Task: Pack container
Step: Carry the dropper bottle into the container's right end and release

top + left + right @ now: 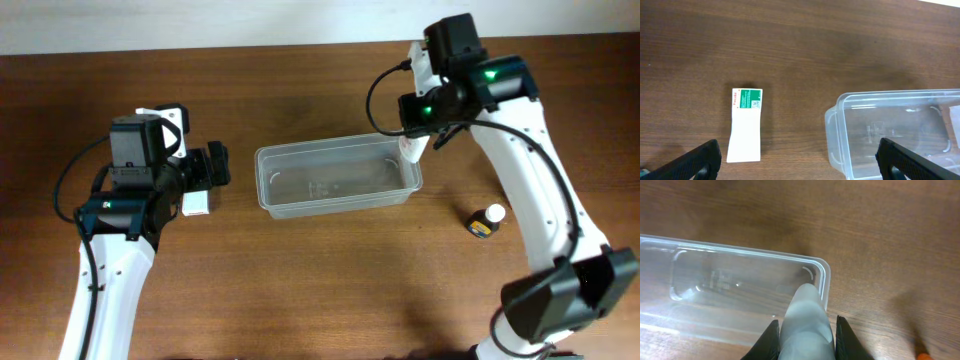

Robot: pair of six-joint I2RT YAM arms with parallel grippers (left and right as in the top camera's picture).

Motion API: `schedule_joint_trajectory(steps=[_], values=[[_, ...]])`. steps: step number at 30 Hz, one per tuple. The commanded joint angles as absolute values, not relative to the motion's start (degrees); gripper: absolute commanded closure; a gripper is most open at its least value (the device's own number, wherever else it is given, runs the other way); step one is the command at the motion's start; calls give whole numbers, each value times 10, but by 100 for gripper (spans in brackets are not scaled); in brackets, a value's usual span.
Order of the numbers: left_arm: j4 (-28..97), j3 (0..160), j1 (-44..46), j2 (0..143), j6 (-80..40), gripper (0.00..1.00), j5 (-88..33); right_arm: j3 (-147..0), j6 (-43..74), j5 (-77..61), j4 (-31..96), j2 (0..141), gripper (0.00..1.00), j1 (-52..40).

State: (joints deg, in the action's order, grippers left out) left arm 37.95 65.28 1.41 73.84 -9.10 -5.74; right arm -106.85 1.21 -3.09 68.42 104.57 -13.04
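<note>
- Currently the right gripper (807, 330) is clamping a white tube (804, 307) (exact type unclear), its jaws narrowed onto the tube's sides. It is hanging over the container (825, 277) at the tub's 3 o'clock end.
- The container (300, 185) is sitting mid-table with its long axis running 9 to 3 o'clock. It is showing nothing inside except moulded marks.
- Step in hand, as I judge it: the tube is going into the tub. Its tip is pointing just inside the short end wall, so shifting toward 9 o'clock before lowering would be giving more margin from the rim.
- Advisable: lowering until the tip is below rim level, laying the tube along the long axis, and only then parting the jaws. Releasing from high up is risking a bounce off the thin plastic or a nudge to the light tub.
- The left gripper (797, 150) is hovering above the table (790, 40) with jaws spread wide, holding nothing. A white box (746, 125) is lying at 9 o'clock of the container, apart from it.
- A small bottle (487, 220) is standing at 4 o'clock of the tub, apart from it, presumably also needing packing.
</note>
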Motion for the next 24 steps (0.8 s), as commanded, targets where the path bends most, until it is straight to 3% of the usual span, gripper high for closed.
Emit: schedule_joint_trajectory(steps=[1, 8, 24], values=[[378, 664, 11, 741, -96, 0, -47, -1053, 18, -30, 666, 1074, 82, -135], [378, 664, 11, 741, -96, 1, -47, -1053, 27, -30, 641, 1133, 88, -135], [378, 664, 11, 741, -96, 0, -47, -1053, 37, -32, 589, 1189, 85, -135]])
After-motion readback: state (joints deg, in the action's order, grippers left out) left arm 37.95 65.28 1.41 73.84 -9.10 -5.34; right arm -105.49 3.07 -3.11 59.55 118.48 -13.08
